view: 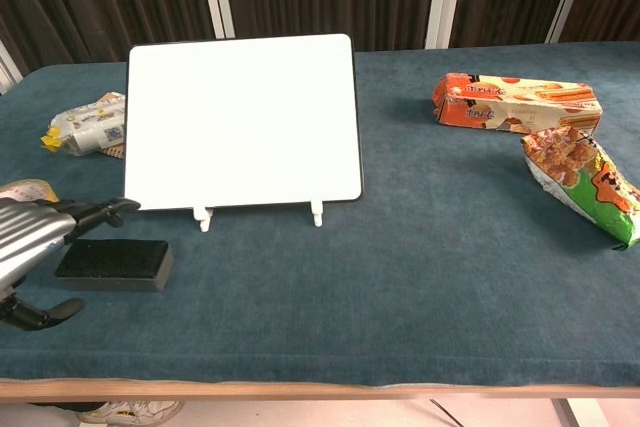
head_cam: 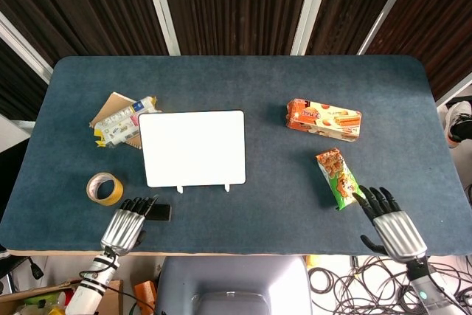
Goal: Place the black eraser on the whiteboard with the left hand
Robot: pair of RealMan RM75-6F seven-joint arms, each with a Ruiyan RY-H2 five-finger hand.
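The black eraser [view: 113, 264] lies flat on the blue table in front of the whiteboard's left corner; in the head view the black eraser [head_cam: 160, 212] shows just right of my left hand. The whiteboard [head_cam: 192, 147] stands on small white feet, and the whiteboard [view: 243, 120] is blank. My left hand [head_cam: 125, 224] hovers at the table's near edge, fingers spread, holding nothing; the left hand [view: 38, 237] sits just left of the eraser. My right hand [head_cam: 390, 222] is open near the front right edge, below a green snack bag [head_cam: 338, 177].
A roll of yellow tape [head_cam: 104, 188] lies left of the board. A wrapped packet on brown cardboard [head_cam: 122, 122] sits behind the tape. An orange biscuit box [head_cam: 324, 119] lies at the right; the biscuit box [view: 515, 102] and snack bag [view: 582, 182] also show in the chest view.
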